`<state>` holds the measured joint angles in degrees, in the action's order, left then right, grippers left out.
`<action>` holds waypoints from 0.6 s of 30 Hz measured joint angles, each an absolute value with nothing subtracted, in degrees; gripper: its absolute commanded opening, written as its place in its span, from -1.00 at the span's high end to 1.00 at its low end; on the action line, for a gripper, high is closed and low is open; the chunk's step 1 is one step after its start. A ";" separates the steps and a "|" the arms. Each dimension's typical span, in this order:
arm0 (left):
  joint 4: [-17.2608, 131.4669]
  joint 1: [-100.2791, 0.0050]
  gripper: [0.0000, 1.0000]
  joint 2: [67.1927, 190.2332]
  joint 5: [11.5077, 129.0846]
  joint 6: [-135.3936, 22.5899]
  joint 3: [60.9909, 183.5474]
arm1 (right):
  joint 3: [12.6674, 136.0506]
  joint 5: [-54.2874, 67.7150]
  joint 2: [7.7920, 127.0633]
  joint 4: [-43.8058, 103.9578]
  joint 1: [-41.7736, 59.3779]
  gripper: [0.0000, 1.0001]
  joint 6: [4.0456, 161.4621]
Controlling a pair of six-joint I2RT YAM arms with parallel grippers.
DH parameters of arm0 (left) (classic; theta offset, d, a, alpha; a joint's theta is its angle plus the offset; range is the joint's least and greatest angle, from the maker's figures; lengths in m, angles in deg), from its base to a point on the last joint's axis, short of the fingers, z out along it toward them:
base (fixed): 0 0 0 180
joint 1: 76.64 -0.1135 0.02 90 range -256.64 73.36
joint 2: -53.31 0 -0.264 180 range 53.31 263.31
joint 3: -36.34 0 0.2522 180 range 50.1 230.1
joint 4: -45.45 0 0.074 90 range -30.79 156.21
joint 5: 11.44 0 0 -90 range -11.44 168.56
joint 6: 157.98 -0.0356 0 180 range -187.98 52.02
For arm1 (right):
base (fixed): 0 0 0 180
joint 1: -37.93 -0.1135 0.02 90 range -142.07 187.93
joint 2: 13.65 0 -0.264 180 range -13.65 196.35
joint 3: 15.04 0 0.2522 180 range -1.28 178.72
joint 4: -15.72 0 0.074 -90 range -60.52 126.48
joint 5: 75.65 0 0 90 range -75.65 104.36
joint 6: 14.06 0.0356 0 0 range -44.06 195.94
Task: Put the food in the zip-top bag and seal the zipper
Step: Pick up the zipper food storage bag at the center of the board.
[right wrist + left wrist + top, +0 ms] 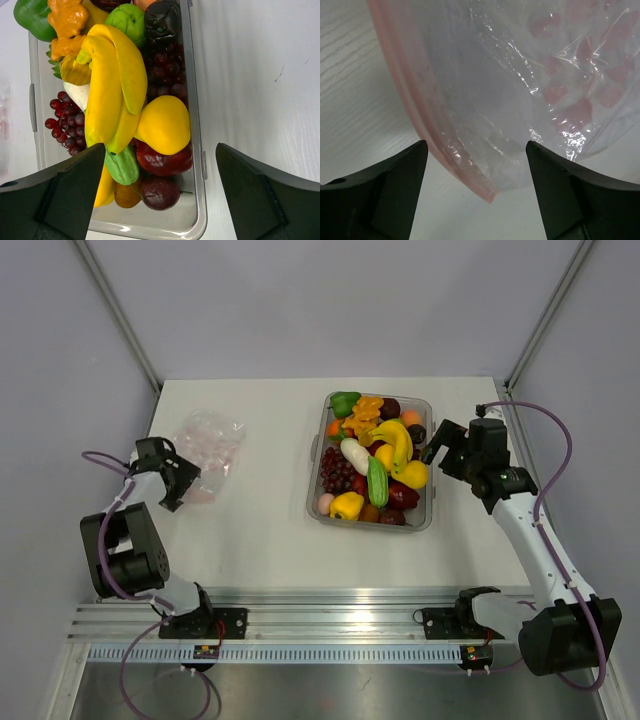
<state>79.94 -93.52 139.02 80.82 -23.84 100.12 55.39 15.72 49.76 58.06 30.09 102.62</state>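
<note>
The zip-top bag (pixel 212 443) lies crumpled at the table's left, clear with pink marks. In the left wrist view the bag (pixel 520 75) fills the upper frame, and its pinkish-red zipper (pixel 435 130) curves down to a corner that hangs between my jaws. My left gripper (pixel 476 150) is open around that corner, with neither finger touching it. The food (pixel 375 455) is piled in a grey tray (pixel 312 502). My right gripper (pixel 160 155) is open over the tray's right end, above a yellow pear (pixel 162 125) and a red apple (pixel 165 157), holding nothing.
The tray rim (pixel 197 150) runs between the right fingers, with bare table to its right. Yellow bananas (pixel 110 85), grapes (pixel 62 122) and a green pepper (pixel 30 17) crowd the tray. White walls and metal posts close in the table (pixel 260 530).
</note>
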 measured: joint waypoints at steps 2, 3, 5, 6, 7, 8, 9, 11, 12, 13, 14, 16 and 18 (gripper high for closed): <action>78.26 -93.52 -0.59 141.27 80.25 -24.23 100.23 | 55.39 15.72 49.74 58.12 30.09 -0.99 102.79; 77.53 -93.52 -0.55 142.23 80.12 -24.48 100.23 | 55.39 15.74 49.72 58.23 30.09 -0.99 102.88; 76.79 -93.52 -0.26 143.32 79.81 -24.85 100.23 | 55.39 15.79 49.57 58.87 30.09 -0.99 103.01; 76.55 -93.52 -0.15 143.54 79.73 -24.82 100.23 | 55.37 15.79 49.37 59.24 30.09 -0.99 103.12; 76.35 -93.52 -0.02 143.57 79.73 -25.13 100.23 | 55.30 15.79 49.17 59.37 30.09 -0.99 103.25; 75.94 -93.52 0.30 143.52 79.73 -25.44 100.23 | 55.28 15.79 48.98 59.37 30.09 -0.99 103.36; 75.50 -93.52 0.48 143.52 79.73 -25.50 100.25 | 55.26 15.76 48.76 59.37 30.09 -0.99 103.47; 75.35 -93.50 0.83 143.48 79.86 -26.18 100.29 | 55.26 15.74 48.30 59.37 30.09 -0.99 103.91; 75.44 -93.30 1.00 143.46 79.97 -26.70 100.43 | 55.26 15.70 48.10 59.37 30.09 -0.99 104.12; 75.79 -92.84 1.00 143.41 80.34 -27.19 100.73 | 55.26 15.66 47.99 59.37 30.09 -0.99 104.28; 76.59 -92.08 1.00 143.35 81.06 -27.97 101.41 | 55.26 15.50 47.93 59.37 30.09 -0.99 104.47; 78.39 -89.22 1.00 142.91 82.09 -29.48 103.64 | 55.26 15.22 47.91 59.37 30.09 -0.99 104.69; 80.35 -85.50 1.00 141.58 82.09 -31.36 106.65 | 55.26 15.04 48.02 59.48 30.09 -0.99 104.71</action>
<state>80.35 -85.50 141.58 82.09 -31.36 106.65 55.26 15.04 48.02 59.48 30.09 104.71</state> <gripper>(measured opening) 0.008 0.993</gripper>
